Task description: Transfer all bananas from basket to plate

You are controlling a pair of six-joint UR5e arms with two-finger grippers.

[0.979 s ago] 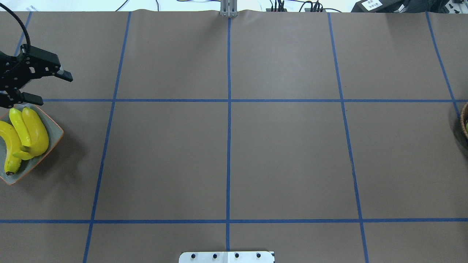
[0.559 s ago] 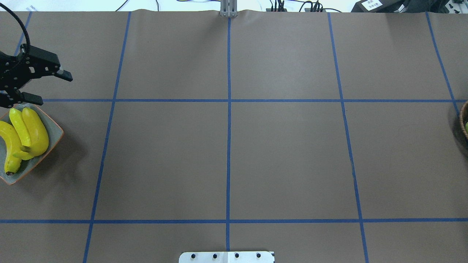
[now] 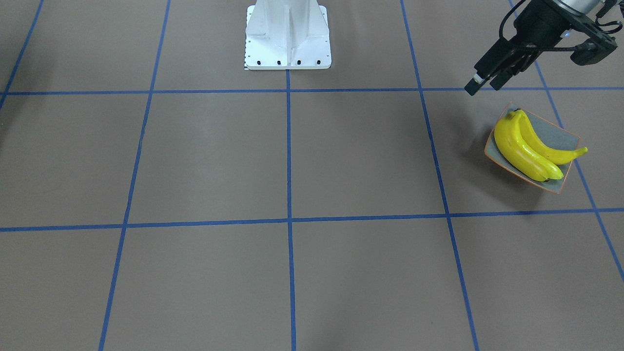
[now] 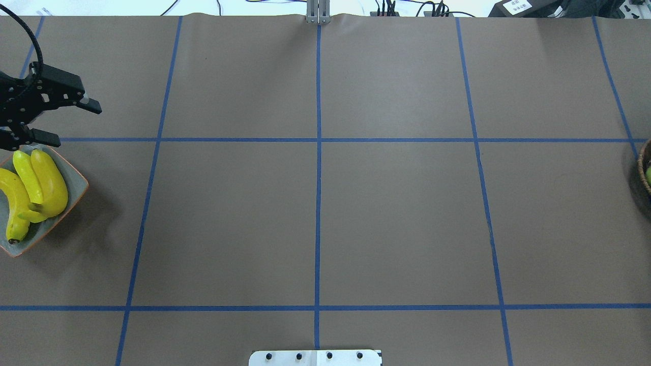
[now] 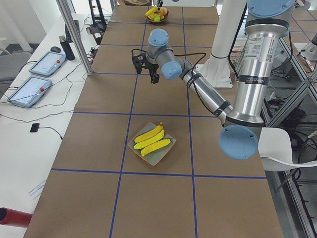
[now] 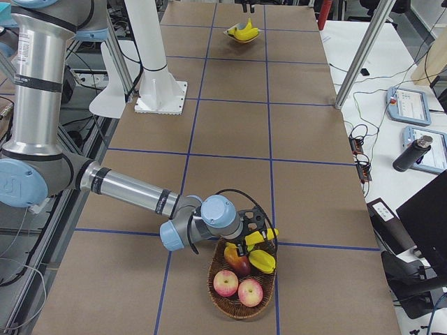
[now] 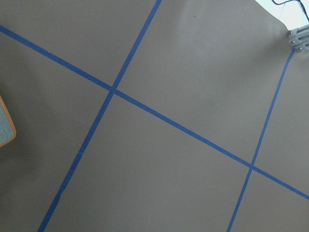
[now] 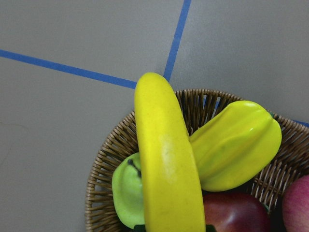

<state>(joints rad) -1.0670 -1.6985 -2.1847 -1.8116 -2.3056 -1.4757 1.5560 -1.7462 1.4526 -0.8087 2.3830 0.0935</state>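
Three yellow bananas (image 4: 48, 180) lie on the grey plate (image 4: 77, 184) at the table's left edge, also seen in the front view as bananas (image 3: 524, 151) on the plate (image 3: 563, 137). My left gripper (image 4: 74, 123) hovers open and empty just beyond the plate. Far right, another banana (image 8: 166, 164) is lifted above the other fruit in the wicker basket. My right gripper (image 6: 255, 237) holds that banana (image 6: 260, 236). Its fingers have closed on the banana.
The basket (image 8: 104, 169) holds a yellow starfruit (image 8: 236, 145), a green fruit (image 8: 128, 193) and red apples (image 6: 225, 283). The white robot base (image 3: 287, 34) stands at the near middle edge. Tablets and cables lie on a side desk (image 5: 39, 74).
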